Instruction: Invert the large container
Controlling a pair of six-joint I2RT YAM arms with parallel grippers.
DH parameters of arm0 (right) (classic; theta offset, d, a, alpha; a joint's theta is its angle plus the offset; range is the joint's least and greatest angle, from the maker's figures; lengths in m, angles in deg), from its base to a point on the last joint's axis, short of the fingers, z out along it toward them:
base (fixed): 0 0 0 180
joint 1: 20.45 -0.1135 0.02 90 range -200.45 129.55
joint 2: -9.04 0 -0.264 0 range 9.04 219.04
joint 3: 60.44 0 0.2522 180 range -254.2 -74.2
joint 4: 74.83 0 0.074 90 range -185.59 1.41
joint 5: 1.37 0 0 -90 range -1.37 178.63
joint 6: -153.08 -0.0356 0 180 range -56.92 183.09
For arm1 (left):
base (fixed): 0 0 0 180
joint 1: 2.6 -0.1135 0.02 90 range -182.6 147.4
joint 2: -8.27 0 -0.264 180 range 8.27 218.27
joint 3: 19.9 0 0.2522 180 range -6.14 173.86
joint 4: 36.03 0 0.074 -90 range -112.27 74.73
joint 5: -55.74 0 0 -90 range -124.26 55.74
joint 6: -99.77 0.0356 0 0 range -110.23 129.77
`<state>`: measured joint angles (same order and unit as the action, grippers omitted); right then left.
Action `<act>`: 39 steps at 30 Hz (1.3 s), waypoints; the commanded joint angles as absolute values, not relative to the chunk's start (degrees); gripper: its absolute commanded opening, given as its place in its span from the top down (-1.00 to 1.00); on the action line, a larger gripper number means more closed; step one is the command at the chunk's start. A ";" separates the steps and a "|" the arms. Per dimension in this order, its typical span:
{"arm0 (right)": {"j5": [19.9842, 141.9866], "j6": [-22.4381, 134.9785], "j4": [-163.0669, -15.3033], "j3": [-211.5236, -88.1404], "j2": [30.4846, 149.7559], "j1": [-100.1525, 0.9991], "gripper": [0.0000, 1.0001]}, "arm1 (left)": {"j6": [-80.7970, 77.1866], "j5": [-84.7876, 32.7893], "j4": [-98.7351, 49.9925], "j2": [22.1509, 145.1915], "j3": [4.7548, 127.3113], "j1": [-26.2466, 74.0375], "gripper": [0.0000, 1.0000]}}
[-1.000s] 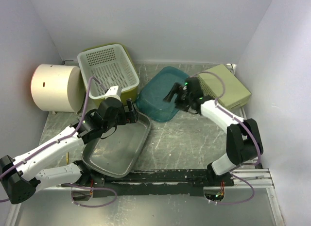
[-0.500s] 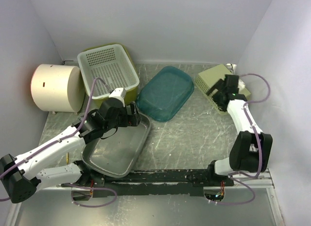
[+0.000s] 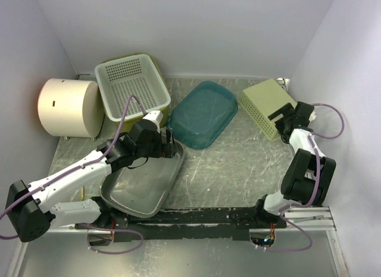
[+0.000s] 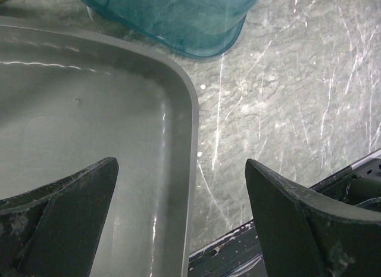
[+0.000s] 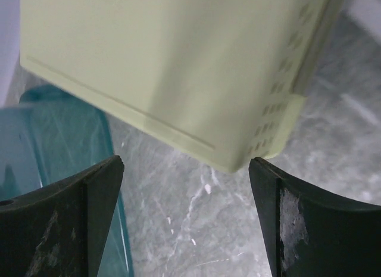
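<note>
The large container, a grey tray (image 3: 174, 168), stands right way up at the front left; its rounded corner rim (image 4: 191, 134) shows in the left wrist view. My left gripper (image 3: 166, 142) hovers open just above that right rim, one finger over the inside and one over the table (image 4: 181, 164). A teal tub (image 3: 202, 113) lies bottom up in the middle (image 4: 178, 15). My right gripper (image 3: 286, 123) is open and empty at the far right, beside an overturned pale green basket (image 3: 268, 103); its jaws (image 5: 186, 161) frame that basket's corner (image 5: 166, 62) and the teal tub's edge (image 5: 36, 146).
A white perforated basket (image 3: 132, 83) sits nested in an olive one at the back left, next to a cream cylinder (image 3: 66, 107). Walls close in on three sides. A black rail (image 3: 208, 217) runs along the near edge.
My open right gripper moved away from the teal tub, which stayed flat bottom up, and the arm pulled back to the far right. My left gripper crept right along the tray's rim.
</note>
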<state>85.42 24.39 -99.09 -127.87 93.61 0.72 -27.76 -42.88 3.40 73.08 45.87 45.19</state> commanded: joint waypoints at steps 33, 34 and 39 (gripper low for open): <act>76.65 20.67 -95.34 -135.24 96.50 -47.88 -0.62 | -37.66 -57.65 4.44 61.90 43.30 45.25 -0.99; 77.95 20.50 -96.41 -137.51 97.75 -50.29 -0.62 | -38.29 -58.68 5.39 60.72 43.20 45.25 -0.99; 79.03 19.09 -100.52 -149.31 109.12 -57.34 -0.39 | -38.49 -64.74 10.89 58.41 44.40 45.29 -0.99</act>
<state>77.36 21.50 -97.15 -141.48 101.46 -53.09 -36.51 -57.05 5.48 59.05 43.82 45.19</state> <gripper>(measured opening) 0.744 0.994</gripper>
